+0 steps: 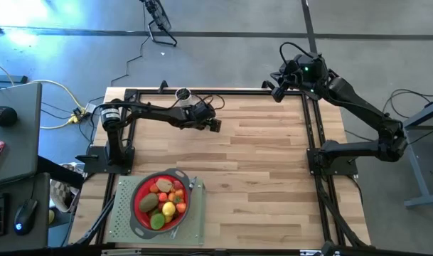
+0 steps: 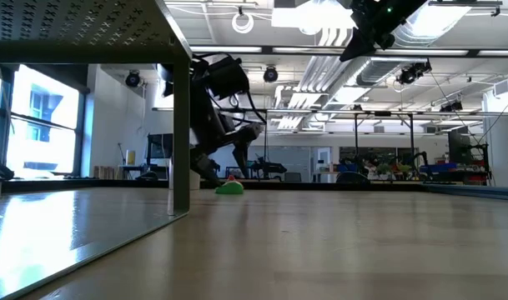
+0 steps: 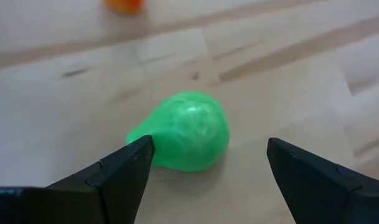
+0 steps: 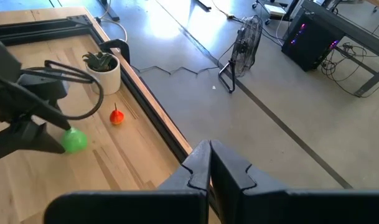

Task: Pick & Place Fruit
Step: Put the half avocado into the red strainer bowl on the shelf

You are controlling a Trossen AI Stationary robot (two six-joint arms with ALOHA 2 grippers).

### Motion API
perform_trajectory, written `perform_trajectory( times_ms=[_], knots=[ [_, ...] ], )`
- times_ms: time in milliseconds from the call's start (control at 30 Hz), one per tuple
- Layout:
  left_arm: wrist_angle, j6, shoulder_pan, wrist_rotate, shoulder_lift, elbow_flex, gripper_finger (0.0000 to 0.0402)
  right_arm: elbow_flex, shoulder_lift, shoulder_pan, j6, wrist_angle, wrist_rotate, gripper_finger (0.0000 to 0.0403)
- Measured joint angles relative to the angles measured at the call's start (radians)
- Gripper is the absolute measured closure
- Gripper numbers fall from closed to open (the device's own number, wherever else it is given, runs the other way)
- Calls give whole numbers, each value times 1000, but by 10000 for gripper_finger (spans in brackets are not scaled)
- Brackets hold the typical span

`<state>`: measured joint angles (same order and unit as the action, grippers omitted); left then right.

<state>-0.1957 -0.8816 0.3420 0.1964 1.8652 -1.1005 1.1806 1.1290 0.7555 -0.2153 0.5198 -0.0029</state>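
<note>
Green, glossy pear-shaped fruit lies between open left end effector fingers.

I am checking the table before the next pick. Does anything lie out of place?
Yes. A green fruit and a small orange fruit lie loose on the wood, far from the red strainer holding the others. The open left end effector flanks the green one.
</note>
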Motion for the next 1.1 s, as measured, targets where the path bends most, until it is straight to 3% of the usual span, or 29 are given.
perform_trajectory(
  times_ms=[467,633,933,1000,1100],
  knots=[
    [17,22,-23,-37,-5,-25,89,0,0,0,0,0,0,400],
    [-29,130,-2,-46,-26,-126,89,0,0,0,0,0,0,400],
    [-366,503,9,-91,-30,-358,89,0,0,0,0,9,0,400],
    [-429,412,32,-111,-30,-402,89,0,0,0,0,10,0,400],
    [-464,130,69,-112,-33,-424,89,0,0,0,0,28,0,400]
  ],
)
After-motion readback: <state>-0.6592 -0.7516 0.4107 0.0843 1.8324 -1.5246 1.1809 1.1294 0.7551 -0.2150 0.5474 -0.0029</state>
